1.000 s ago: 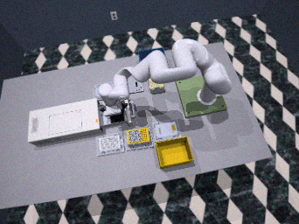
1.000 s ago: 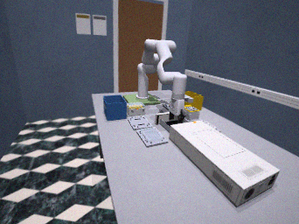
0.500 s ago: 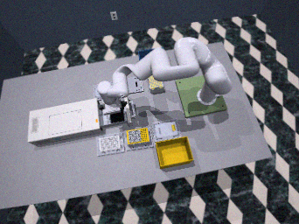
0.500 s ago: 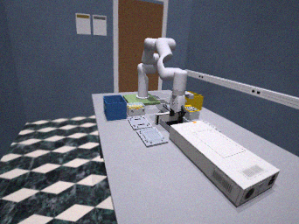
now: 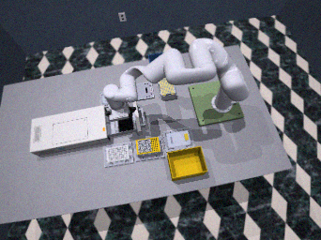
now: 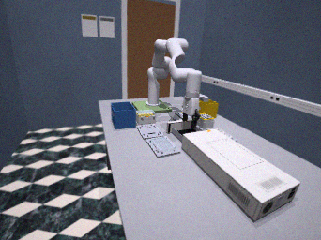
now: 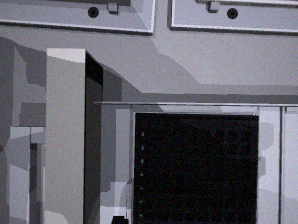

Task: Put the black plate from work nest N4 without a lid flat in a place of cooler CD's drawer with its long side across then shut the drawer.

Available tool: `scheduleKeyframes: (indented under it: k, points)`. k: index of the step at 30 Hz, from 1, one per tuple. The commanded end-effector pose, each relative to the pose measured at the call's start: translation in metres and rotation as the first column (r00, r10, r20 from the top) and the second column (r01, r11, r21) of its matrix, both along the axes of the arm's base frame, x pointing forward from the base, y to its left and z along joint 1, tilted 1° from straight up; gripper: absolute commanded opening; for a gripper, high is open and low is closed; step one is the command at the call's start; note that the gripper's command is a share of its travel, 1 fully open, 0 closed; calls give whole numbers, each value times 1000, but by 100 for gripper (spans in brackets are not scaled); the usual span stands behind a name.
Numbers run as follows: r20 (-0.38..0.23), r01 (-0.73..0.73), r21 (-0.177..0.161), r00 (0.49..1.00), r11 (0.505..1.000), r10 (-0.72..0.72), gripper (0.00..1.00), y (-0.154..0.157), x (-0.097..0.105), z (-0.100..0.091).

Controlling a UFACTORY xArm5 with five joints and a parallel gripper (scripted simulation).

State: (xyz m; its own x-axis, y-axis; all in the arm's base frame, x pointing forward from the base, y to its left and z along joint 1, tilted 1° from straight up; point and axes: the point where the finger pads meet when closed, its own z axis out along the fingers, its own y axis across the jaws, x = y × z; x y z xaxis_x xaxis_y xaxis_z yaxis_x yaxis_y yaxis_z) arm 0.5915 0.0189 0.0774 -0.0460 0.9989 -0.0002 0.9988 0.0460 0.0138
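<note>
The white cooler CD (image 5: 66, 133) (image 6: 235, 166) lies on the left of the bench with its drawer (image 5: 113, 125) (image 7: 270, 150) pulled out toward the arm. Its orange lamp (image 5: 102, 129) is lit. The black plate (image 5: 123, 126) (image 7: 195, 170) lies flat in the drawer, without a lid. My gripper (image 5: 123, 116) (image 6: 190, 119) hangs just above the plate, wide open and empty. One finger (image 7: 65, 145) shows at the left of the wrist view, beside the plate and apart from it.
In front of the drawer stand a nest with a white plate (image 5: 117, 154), one with a yellow plate (image 5: 148, 145), a lidded one (image 5: 178, 139) and a yellow bin (image 5: 188, 163). Two more nests (image 5: 145, 91) (image 5: 167, 88), a blue bin (image 6: 123, 114) and the green base pad (image 5: 206, 100) lie behind.
</note>
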Motion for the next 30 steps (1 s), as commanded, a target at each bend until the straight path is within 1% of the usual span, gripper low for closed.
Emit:
scheduleKeyframes:
  k: [1,30]
  points:
    - [5,0,-11,1000,1000,0,100,0,1,4]
    - [5,0,-11,1000,1000,0,100,1,1,49]
